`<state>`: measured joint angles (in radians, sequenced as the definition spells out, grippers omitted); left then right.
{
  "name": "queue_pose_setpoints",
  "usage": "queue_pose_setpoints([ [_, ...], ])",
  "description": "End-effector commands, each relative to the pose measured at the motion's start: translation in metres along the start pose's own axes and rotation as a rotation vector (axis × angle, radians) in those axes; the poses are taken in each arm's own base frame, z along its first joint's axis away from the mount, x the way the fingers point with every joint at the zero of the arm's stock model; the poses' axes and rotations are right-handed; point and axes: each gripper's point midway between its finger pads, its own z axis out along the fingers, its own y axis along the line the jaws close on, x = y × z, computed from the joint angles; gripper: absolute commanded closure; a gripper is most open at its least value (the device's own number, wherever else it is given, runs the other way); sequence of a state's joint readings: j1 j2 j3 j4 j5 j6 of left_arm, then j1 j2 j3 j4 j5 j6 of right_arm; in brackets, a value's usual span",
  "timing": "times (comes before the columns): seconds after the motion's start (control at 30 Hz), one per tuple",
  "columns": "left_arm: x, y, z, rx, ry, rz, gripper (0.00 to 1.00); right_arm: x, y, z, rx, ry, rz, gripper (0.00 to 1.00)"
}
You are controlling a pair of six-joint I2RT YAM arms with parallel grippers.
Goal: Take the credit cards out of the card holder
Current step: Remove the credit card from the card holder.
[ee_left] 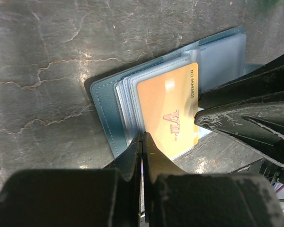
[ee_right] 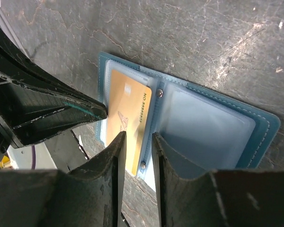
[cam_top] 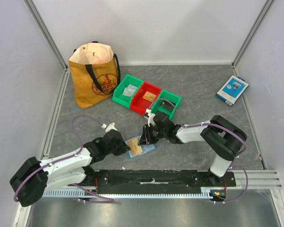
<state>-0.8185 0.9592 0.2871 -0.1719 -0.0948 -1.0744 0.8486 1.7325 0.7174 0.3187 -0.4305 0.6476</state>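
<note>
- The card holder (cam_top: pixel 141 147) lies open and flat on the tabletop (cam_top: pixel 203 94) between your two arms, with its clear sleeves (ee_left: pixel 127 94) facing up.
- One orange card (ee_left: pixel 168 111) shows in the top sleeve of the page nearer the left arm. The opposite page looks empty.
- Your left hand (ee_left: pixel 142 138) is closed tight, with its tips at the holder's outer edge beside the middle of the card's long side. I cannot tell whether a sleeve edge is pinched between them. Use this hand as the anchor and bear down on that edge so the holder neither slides nor lifts.
- Your right hand (ee_right: pixel 138 138) hovers over the spine side of the card. Its jaws are a narrow gap apart with nothing gripped.
- Find the sleeve's open side before you pull. These views do not make it plain, and pulling against a sealed edge only drags the holder.
- Come in at a shallow angle. The card is thin and lies flush, so you likely need one tip under its exposed edge and the other on top.
- Catch the card alone, because soft plastic caught with it will probably jam the pull.
- Draw the card low and straight along the sleeve, not upward.
- If the holder rises with the card, stop and firm up the left hand.
- More sleeves are stacked beneath this one, and what they hold is hidden.
</note>
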Motion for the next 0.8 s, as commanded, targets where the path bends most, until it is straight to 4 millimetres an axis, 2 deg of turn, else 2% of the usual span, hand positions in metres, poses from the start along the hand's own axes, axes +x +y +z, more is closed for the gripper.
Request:
queue_pose_setpoints([
  [0.0,0.005,0.013,0.007,-0.039,0.0,-0.002,0.98,0.007,0.0,0.004,-0.045,0.001,0.024,0.66],
  [0.23,0.008,0.021,0.007,-0.065,0.006,-0.014,0.98,0.01,-0.001,0.001,-0.078,-0.008,0.043,0.75],
  [0.67,0.009,0.026,0.006,-0.079,0.009,-0.02,0.98,0.009,0.005,-0.002,-0.151,-0.027,0.059,0.76],
  [0.77,0.009,0.026,0.006,-0.082,0.01,-0.019,0.98,0.009,0.005,-0.001,-0.154,-0.026,0.061,0.83],
])
